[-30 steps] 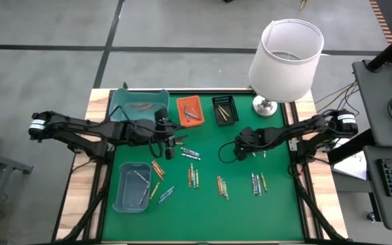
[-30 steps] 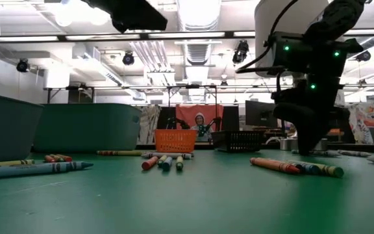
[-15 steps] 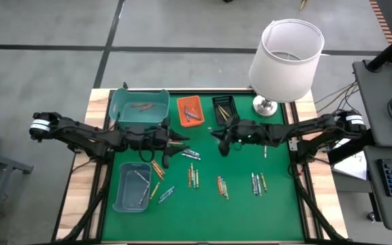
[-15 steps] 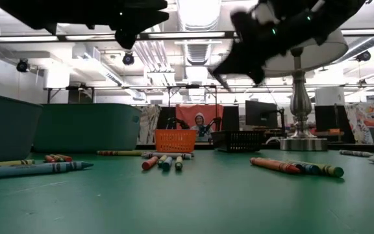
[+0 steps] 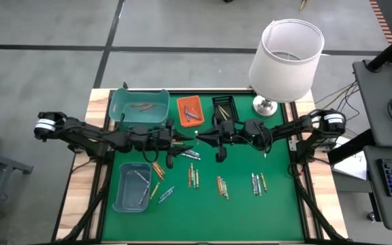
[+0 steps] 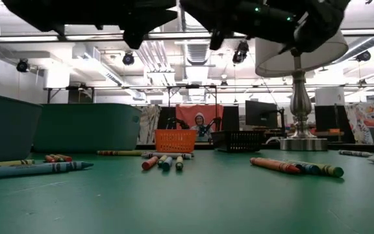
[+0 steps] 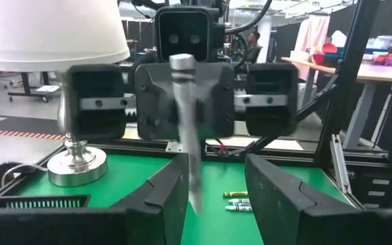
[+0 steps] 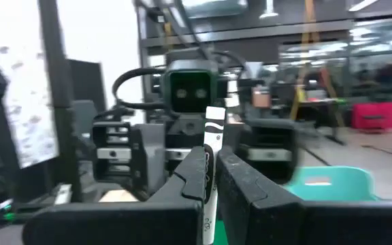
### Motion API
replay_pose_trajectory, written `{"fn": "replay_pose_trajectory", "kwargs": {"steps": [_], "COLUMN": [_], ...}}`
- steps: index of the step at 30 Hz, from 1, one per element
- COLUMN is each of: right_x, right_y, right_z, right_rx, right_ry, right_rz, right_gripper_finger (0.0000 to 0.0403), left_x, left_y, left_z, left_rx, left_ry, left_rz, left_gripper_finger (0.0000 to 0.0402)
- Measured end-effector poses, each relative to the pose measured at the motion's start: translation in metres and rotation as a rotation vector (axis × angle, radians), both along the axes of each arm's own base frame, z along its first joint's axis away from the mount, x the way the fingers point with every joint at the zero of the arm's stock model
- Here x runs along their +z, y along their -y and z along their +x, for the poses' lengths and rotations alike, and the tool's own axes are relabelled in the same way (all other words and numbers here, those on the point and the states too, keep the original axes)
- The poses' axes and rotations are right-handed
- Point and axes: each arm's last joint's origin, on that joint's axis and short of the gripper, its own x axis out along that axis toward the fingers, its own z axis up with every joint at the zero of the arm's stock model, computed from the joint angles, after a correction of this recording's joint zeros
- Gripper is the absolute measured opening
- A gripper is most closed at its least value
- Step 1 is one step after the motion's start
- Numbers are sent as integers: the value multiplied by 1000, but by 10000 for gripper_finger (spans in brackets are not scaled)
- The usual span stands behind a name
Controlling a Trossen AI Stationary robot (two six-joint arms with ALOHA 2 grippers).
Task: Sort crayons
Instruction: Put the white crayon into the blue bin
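Since a second ago the right pincer point(image 5: 197, 138), pinching a grey crayon point(image 8: 211, 178), has swung from mid-tabletop point(image 5: 278, 204) to face the left pincer point(image 5: 182, 139), now raised with fingers spread, tip to tip.

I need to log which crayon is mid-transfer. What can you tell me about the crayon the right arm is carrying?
The crayon is a thin stick in a pale grey or silvery paper wrapper with black printed bands near its upper end. The right gripper has its jaws shut on it around mid-length, so it stands roughly upright between them, both ends sticking out. It is lifted clear of the green table, above its middle, facing the left gripper, whose open jaws do not touch it.
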Motion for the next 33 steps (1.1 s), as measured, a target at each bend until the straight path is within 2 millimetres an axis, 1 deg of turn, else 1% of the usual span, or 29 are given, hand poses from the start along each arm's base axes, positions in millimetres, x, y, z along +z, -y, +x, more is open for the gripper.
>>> {"fn": "replay_pose_trajectory", "kwargs": {"steps": [4,8,11,15,17,20,22,25,28,33], "right_x": [0,3,2,5,6,6,6,5,5,5], "right_y": [-2,-1,-1,-1,-1,-1,0,2,3,4], "right_z": [13,20,21,19,19,18,18,18,18,19], "right_rx": [80,76,68,60,59,37,1,-54,-93,-128], "right_ry": [0,25,19,29,32,9,-26,-58,-66,-78], "right_rz": [-23,-48,-70,-99,-100,-92,-81,-72,-58,-50], "right_gripper_finger": [13,13,13,13,13,13,13,12,17,52], "left_x": [0,3,2,3,6,10,12,11,13,20], "left_y": [1,1,2,2,2,1,0,-3,-5,-6], "left_z": [12,22,25,21,18,13,10,8,9,12], "left_rx": [4,6,3,3,3,6,29,95,139,166], "left_ry": [-18,-28,-48,-55,-47,-60,-72,-101,-142,-233], "left_rz": [6,14,28,28,25,29,29,35,42,55], "left_gripper_finger": [127,127,123,97,73,27,8,11,5,3]}}
